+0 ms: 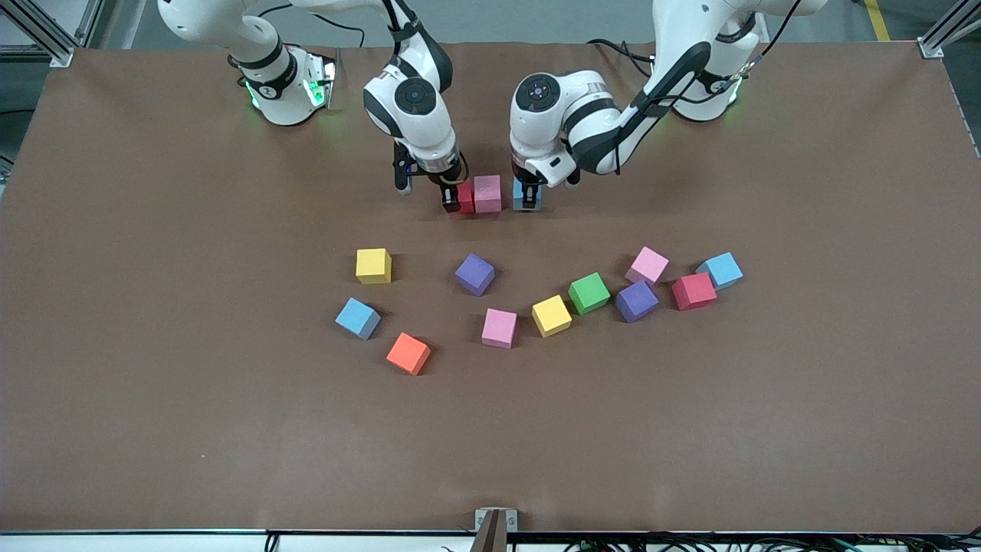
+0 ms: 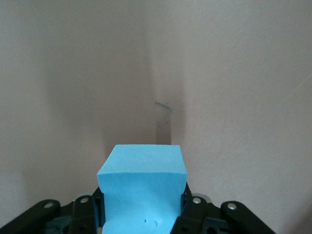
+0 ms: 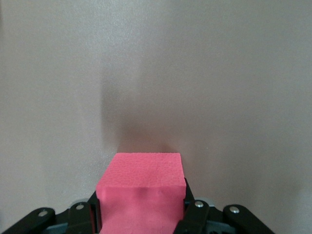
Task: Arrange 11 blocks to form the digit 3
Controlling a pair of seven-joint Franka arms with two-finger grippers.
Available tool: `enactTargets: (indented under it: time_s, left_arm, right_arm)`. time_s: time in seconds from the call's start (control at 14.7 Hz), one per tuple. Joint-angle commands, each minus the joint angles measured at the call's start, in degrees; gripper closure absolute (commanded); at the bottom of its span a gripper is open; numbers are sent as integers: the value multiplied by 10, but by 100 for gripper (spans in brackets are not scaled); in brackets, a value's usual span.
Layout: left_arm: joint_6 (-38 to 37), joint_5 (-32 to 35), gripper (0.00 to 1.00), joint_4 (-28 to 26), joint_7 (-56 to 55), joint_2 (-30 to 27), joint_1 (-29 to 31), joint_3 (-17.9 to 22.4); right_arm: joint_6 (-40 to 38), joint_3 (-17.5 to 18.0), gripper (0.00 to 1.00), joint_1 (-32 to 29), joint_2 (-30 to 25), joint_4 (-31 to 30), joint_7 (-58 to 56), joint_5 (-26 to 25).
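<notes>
My right gripper (image 1: 458,198) is shut on a red block (image 1: 467,196), low at the table and touching a pink block (image 1: 487,193) that stands there. The right wrist view shows that red block (image 3: 141,187) between the fingers. My left gripper (image 1: 528,192) is shut on a blue block (image 1: 529,203), low beside the pink one with a small gap between them. The same blue block (image 2: 141,187) fills the jaws in the left wrist view. Several loose blocks lie nearer the front camera, among them a yellow (image 1: 373,265), a purple (image 1: 474,274) and a pink (image 1: 499,327) one.
The loose blocks also include a blue (image 1: 357,317), orange (image 1: 408,353), yellow (image 1: 552,315), purple (image 1: 636,300), pink (image 1: 647,265), red (image 1: 693,291) and blue (image 1: 720,270) cube. A green cube (image 1: 588,293) sits among them. A brown mat (image 1: 191,429) covers the table.
</notes>
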Motion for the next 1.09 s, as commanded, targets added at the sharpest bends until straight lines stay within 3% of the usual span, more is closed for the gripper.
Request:
enactTargets:
  time_s: [0.0,0.61,0.68,0.75,0.82,0.89,1.02]
  left_arm:
    - [18,5,59,6,-68,13,-13,-3]
    - [30,7,59,14,-111,38,-22,0]
    - [30,10,59,18,-114,41,-22,0]
    - [30,11,58,19,-119,43,-23,0]
    - [30,12,58,20,-120,47,-23,0]
    - [30,12,58,20,-120,49,-24,1]
    - [30,12,56,21,-120,54,-27,2]
  right_arm:
    - [6,-4,100,8,14,10,6,15]
    - [5,-5,95,7,29,23,6,22]
    - [5,-5,87,6,29,22,6,22]
    - [5,-4,72,4,29,22,6,22]
    - [6,-5,32,4,29,23,6,22]
    - [5,-5,0,7,29,23,6,22]
    - [1,-5,0,6,29,23,5,22]
